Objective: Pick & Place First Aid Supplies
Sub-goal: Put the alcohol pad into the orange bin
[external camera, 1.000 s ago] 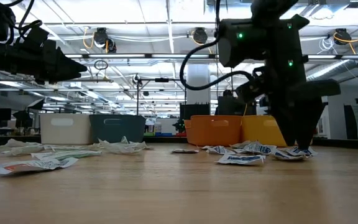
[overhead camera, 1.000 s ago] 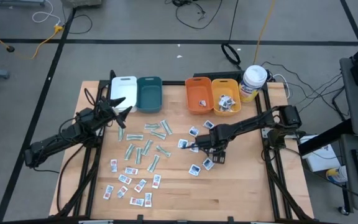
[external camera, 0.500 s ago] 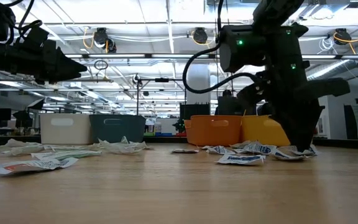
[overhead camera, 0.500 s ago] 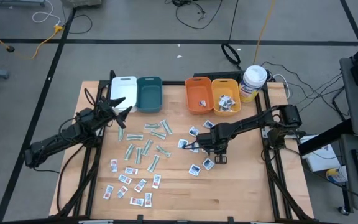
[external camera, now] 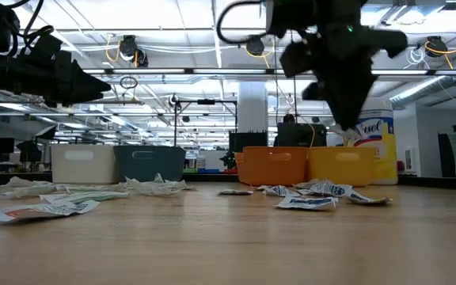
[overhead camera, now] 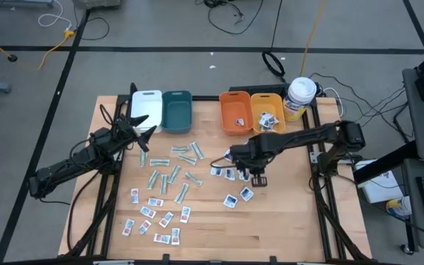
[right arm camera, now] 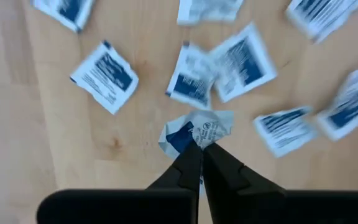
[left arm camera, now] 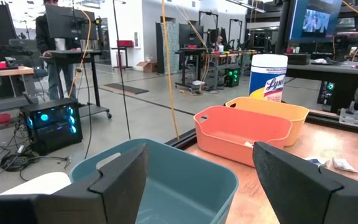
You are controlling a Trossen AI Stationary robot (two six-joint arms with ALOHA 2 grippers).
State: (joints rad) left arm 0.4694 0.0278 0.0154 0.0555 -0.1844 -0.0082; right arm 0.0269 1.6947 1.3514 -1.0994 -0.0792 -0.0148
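Above wood-grain table point(right arm camera: 61, 149), right hand point(right arm camera: 201, 152) pinches crinkled packet point(right arm camera: 197, 132).

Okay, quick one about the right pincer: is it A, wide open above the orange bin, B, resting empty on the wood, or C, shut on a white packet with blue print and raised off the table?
C: the right pincer has its fingers pressed together on a crumpled blue-print packet, and the low view shows it raised off the table.

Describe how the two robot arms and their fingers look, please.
Both arms are dark, slim and jointed. The left gripper has broad, flat, angular black fingers. The right gripper has narrow black fingers tapering to thin tips. Seen from the low camera, the right arm carries small green lights and a looping black cable.
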